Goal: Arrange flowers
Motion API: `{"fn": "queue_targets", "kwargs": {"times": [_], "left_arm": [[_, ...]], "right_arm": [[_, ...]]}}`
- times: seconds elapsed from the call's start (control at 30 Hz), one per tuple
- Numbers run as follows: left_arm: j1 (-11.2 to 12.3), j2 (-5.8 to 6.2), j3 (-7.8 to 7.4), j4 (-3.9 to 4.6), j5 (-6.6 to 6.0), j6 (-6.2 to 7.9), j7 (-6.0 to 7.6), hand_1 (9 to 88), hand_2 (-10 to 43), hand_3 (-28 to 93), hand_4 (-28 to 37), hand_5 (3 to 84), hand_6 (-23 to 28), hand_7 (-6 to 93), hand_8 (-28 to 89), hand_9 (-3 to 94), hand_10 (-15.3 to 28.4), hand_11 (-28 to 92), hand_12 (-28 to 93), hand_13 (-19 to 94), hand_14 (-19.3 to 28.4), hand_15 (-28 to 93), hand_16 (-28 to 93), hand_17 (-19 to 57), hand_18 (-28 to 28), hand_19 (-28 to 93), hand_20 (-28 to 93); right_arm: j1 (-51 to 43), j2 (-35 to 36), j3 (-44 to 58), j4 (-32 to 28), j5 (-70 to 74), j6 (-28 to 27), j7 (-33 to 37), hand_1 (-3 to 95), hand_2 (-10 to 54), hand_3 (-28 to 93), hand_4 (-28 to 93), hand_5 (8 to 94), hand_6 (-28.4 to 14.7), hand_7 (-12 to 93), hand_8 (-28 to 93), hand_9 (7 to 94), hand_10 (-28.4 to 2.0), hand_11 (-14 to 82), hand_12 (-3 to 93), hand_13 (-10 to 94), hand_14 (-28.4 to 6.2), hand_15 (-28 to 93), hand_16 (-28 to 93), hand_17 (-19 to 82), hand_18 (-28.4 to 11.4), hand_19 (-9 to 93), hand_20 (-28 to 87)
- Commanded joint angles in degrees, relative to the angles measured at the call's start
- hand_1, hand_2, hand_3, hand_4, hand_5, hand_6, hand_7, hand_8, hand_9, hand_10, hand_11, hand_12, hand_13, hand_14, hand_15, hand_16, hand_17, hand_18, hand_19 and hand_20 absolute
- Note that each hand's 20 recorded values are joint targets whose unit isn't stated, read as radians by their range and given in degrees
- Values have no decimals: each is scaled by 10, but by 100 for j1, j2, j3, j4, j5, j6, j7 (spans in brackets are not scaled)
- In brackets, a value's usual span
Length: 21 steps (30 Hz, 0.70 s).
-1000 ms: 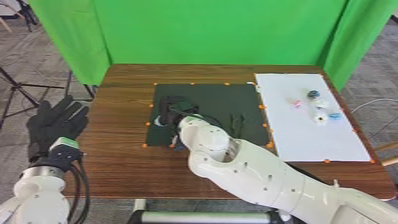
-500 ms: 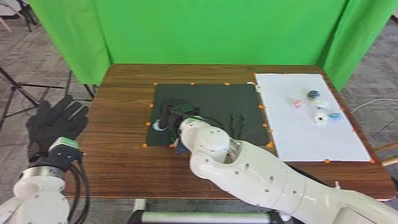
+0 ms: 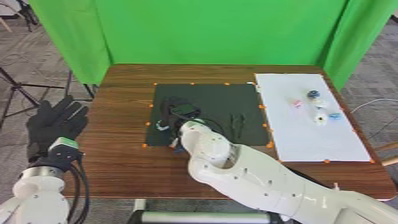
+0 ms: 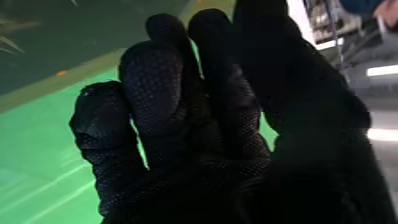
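The desk (image 3: 120, 172) is of brown wood. Directly on it lies a dark mat (image 3: 218, 95), and just beside, at the right, a long white sheet (image 3: 315, 145). Small orange marks (image 3: 327, 161) are placed along their edges.

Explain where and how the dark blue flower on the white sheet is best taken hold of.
Grip the dark blue flower by its rounded head, probably from above and the far side: it is the farthest of its group, and a white flower lies close on its near side.

Small pink, white and blue flowers (image 3: 321, 119) lie scattered on white paper (image 3: 311, 145) — thin dark stems (image 3: 234, 125) on a dark mat (image 3: 218, 92).
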Motion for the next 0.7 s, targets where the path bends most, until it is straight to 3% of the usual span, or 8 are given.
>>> {"fn": "queue_targets", "kwargs": {"times": [0.03, 0.1, 0.17, 0.2, 0.27, 0.33, 0.5, 0.7], "left_arm": [[97, -45, -61, -52, 34, -60, -61, 313, 42, 715, -264, 375, 100, 187, -95, 314, 182, 263, 109, 194, 183, 439, -100, -80, 139, 304, 86], [109, -53, -59, -59, 13, -51, -46, 314, 42, 714, -262, 376, 100, 187, -95, 315, 181, 264, 109, 196, 182, 439, -101, -79, 139, 305, 86], [112, -81, -71, -58, 7, -69, -40, 314, 42, 714, -261, 377, 100, 187, -96, 315, 181, 264, 108, 196, 182, 438, -102, -79, 140, 305, 86], [118, -96, -68, -53, 11, -83, -22, 314, 44, 713, -261, 377, 99, 187, -95, 316, 181, 263, 108, 196, 182, 438, -102, -79, 140, 305, 86], [167, -172, -102, -61, 3, -155, -3, 311, 47, 712, -262, 377, 98, 187, -96, 316, 176, 263, 107, 198, 180, 437, -103, -79, 140, 305, 85], [218, -187, -125, -93, 51, -207, -29, 307, 51, 711, -263, 377, 96, 187, -96, 317, 174, 262, 106, 200, 176, 433, -103, -77, 139, 305, 85], [453, -241, -303, -207, 122, -359, 32, 297, 56, 713, -270, 376, 90, 188, -97, 317, 165, 263, 105, 207, 168, 424, -101, -72, 138, 303, 83], [592, -205, -345, -296, 100, -310, 184, 288, 59, 715, -274, 375, 84, 190, -100, 317, 155, 257, 102, 216, 158, 409, -97, -64, 135, 295, 80]], "right_arm": [[12, 8, 58, 2, -110, -196, 33, 661, -95, 486, -283, 564, -15, 634, 93, 631, -142, 339, 272, 664, -102, 688, 342, 412, -227, 916, 349], [4, 29, 90, -45, -59, -260, 48, 670, -95, 463, -283, 559, -22, 619, 82, 629, -144, 343, 274, 663, -103, 693, 331, 412, -227, 917, 348], [-52, 47, 247, -119, -1, -401, 15, 637, -95, 522, -283, 556, -27, 598, 79, 626, -148, 347, 255, 661, -101, 693, 334, 413, -228, 918, 346], [-114, 86, 406, -226, 102, -497, 14, 578, -95, 628, -283, 553, -27, 542, 64, 619, -154, 341, 226, 656, -102, 684, 348, 411, -229, 916, 347], [-278, 299, 764, -584, 329, -531, -50, 534, -95, 706, -283, 555, -33, 482, 30, 612, -160, 326, 212, 652, -105, 677, 353, 407, -231, 913, 347], [-719, 619, 1545, -1102, 340, -907, -489, 501, -95, 755, -283, 560, -42, 405, -141, 602, -167, 301, 202, 644, -112, 677, 344, 404, -232, 912, 343], [-1316, 1335, 2814, -1740, 169, -1385, -645, 466, -95, 776, -283, 560, -43, 348, -152, 585, -169, 265, 197, 619, -126, 677, 303, 375, -232, 890, 343], [-2286, 2337, 4316, -2198, 388, -1582, -308, 434, -95, 779, -283, 532, -53, 285, -137, 539, -179, 200, 180, 589, -135, 660, 275, 351, -237, 869, 348]]}}
